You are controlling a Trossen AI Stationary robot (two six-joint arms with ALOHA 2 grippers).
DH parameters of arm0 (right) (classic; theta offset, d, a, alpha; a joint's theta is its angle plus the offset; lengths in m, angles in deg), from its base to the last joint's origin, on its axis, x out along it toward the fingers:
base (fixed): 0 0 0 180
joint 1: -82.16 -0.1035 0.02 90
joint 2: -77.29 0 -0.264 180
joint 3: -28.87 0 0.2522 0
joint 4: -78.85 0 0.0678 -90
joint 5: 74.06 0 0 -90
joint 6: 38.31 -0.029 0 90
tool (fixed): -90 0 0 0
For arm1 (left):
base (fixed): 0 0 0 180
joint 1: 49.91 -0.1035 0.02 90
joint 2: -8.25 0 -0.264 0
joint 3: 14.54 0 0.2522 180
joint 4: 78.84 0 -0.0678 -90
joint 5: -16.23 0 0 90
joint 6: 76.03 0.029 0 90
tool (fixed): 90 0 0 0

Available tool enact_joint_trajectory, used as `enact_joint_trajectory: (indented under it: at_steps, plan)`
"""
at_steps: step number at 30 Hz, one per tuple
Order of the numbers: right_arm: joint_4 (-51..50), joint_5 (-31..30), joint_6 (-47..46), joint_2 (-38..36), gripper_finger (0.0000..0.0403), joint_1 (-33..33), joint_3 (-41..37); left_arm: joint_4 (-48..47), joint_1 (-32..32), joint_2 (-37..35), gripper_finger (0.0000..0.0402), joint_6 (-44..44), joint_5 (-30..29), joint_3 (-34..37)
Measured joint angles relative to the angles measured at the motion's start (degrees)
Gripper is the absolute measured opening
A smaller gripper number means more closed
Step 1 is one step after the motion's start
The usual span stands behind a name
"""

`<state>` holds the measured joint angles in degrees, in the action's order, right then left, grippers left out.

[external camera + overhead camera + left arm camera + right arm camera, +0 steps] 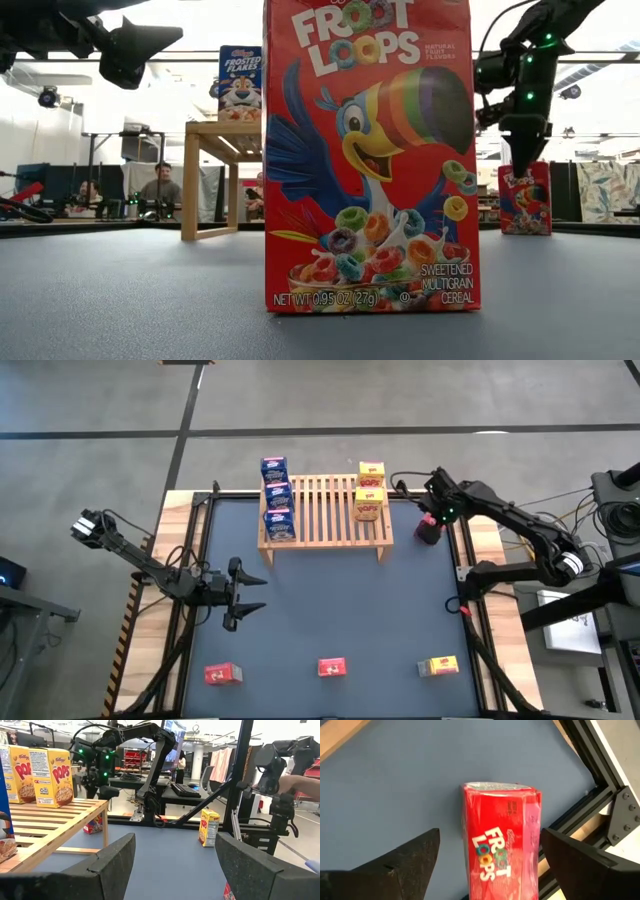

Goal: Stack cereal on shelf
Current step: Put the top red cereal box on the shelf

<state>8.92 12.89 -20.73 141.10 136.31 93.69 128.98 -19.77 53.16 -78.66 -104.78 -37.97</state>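
Observation:
The wooden slatted shelf (pixel 325 510) stands at the table's far side. On its left end stand three blue cereal boxes (pixel 276 500), on its right end two yellow ones (pixel 369 490). A red box (pixel 429 528) stands upright on the table just right of the shelf. My right gripper (pixel 434 512) hovers over it, open, with a finger on either side of the box (pixel 502 837) and a gap to each. My left gripper (pixel 245 596) is open over the table's left middle, holding nothing. Two red boxes (pixel 223 674) (pixel 332 667) and a yellow one (pixel 438 665) stand along the near edge.
The middle red box (pixel 370 155) fills the low view's foreground, with the shelf leg (pixel 190 185) behind it. A black frame rail (pixel 585 812) runs close to the red box at the table's right edge. Bare blue mat (pixel 340 600) lies between the shelf and the near row. People sit beyond the table (pixel 160 185).

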Motion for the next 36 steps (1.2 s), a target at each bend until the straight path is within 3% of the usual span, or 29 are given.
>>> enact_joint_trajectory:
  at_steps: [12,25,36]
  plan:
    - [2.3,0.0,0.5,0.0,0.0316,0.0,-2.4,0.0,0.0,0.0,0.0259,0.1,0.0,0.0]
    - [2.5,0.0,0.2,0.0,0.0189,0.0,-2.4,0.0,0.0,0.0,0.0259,0.2,0.0,0.0]
    - [-1.0,0.0,-0.5,0.0,0.0152,0.0,0.4,0.0,0.0,0.0,0.0259,0.2,0.0,0.0]
